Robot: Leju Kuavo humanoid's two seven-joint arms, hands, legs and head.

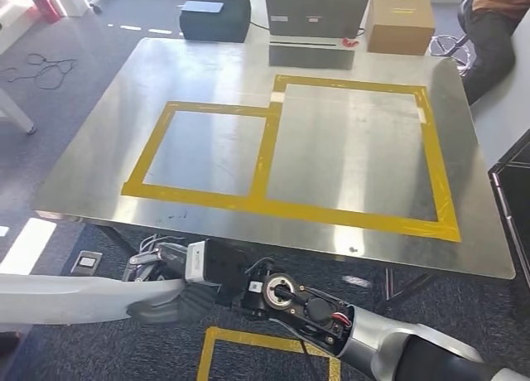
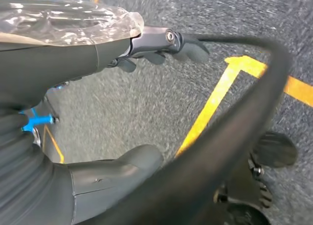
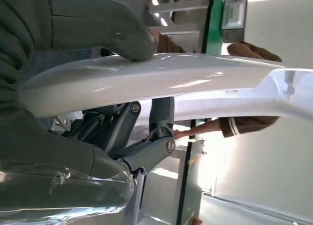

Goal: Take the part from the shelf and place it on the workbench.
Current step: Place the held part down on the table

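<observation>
The part (image 1: 74, 298) is a long, white, glossy strip. It lies crosswise below the near edge of the workbench (image 1: 206, 74) and runs off to the left. My right hand (image 1: 166, 286) reaches in from the lower right and grips it. In the right wrist view the part (image 3: 166, 80) is clamped between the thumb and the darker fingers (image 3: 140, 137) of my right hand (image 3: 55, 151). My left hand (image 2: 66, 63) hangs over the carpet with thumb and fingers apart and nothing in it. A blurred dark band (image 2: 236, 132) curves close in front of it.
Yellow tape (image 1: 268, 149) marks two rectangles on the steel workbench. Behind it stand a laptop (image 1: 315, 16), a cardboard box (image 1: 400, 21) and a black case (image 1: 215, 16). A person (image 1: 493, 33) sits at the far right. More yellow tape (image 1: 250, 340) marks the carpet by my feet.
</observation>
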